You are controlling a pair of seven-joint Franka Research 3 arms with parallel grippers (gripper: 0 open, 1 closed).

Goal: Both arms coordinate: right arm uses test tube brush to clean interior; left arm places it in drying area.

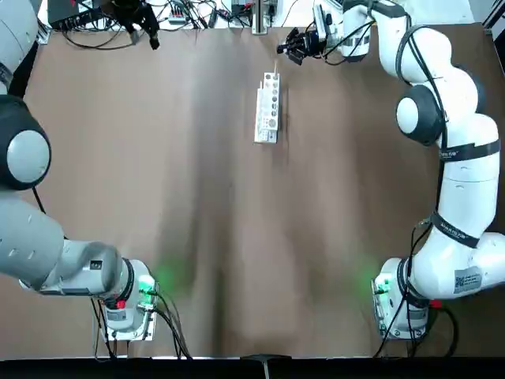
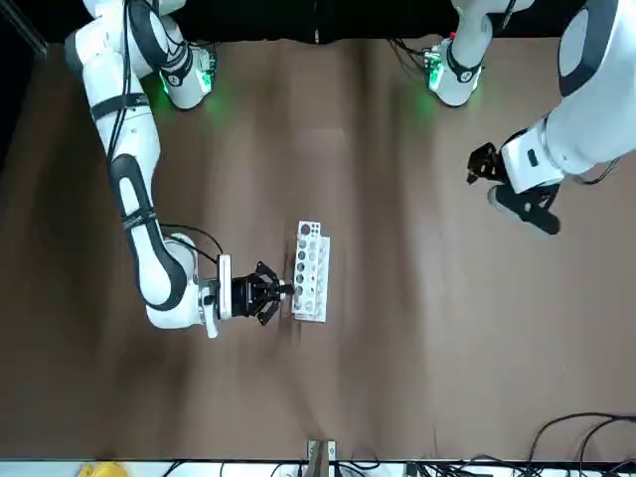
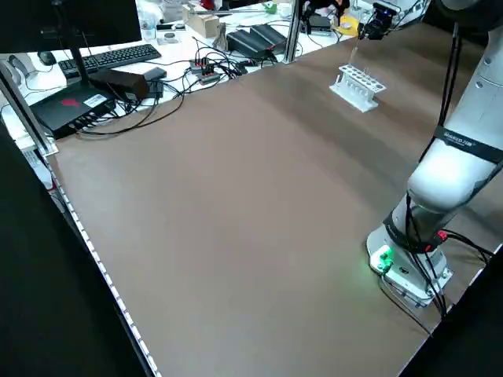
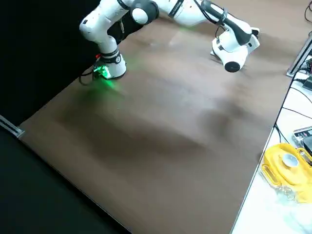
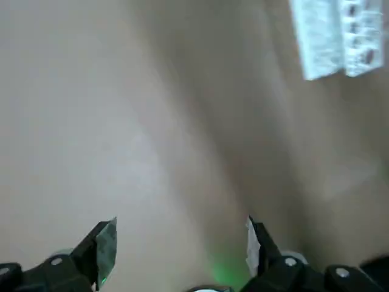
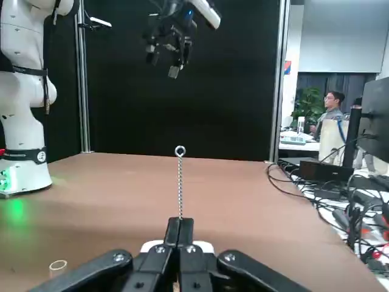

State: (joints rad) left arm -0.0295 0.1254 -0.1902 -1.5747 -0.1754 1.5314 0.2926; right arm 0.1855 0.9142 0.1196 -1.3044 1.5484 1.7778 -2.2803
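You are looking at a wide brown table [image 1: 158,197] with cables, a keyboard [image 3: 118,56] and other gear along its far edge, beyond the robot. The white rack [image 1: 268,108] lies on the far half of the table, near the middle, its row of holes running away from the robot.

Your right arm [image 1: 450,158] reaches across to the far edge, and its hand [image 2: 278,289] is raised just beside the rack. Its fingers [image 6: 180,234] are pressed together, pinching the brush [image 6: 179,182] by its twisted wire stem, whose looped end points away from the hand. In the left side view the brush shows as a thin pale line slanting from the hand down to the rack.

Your left arm [image 1: 47,253] hangs above the table, to the left of the rack. Its hand [image 5: 179,249] is spread wide and holds nothing.

The rim of a clear tube shows near the right hand. A person [image 6: 331,106] sits in the background of the right wrist view.
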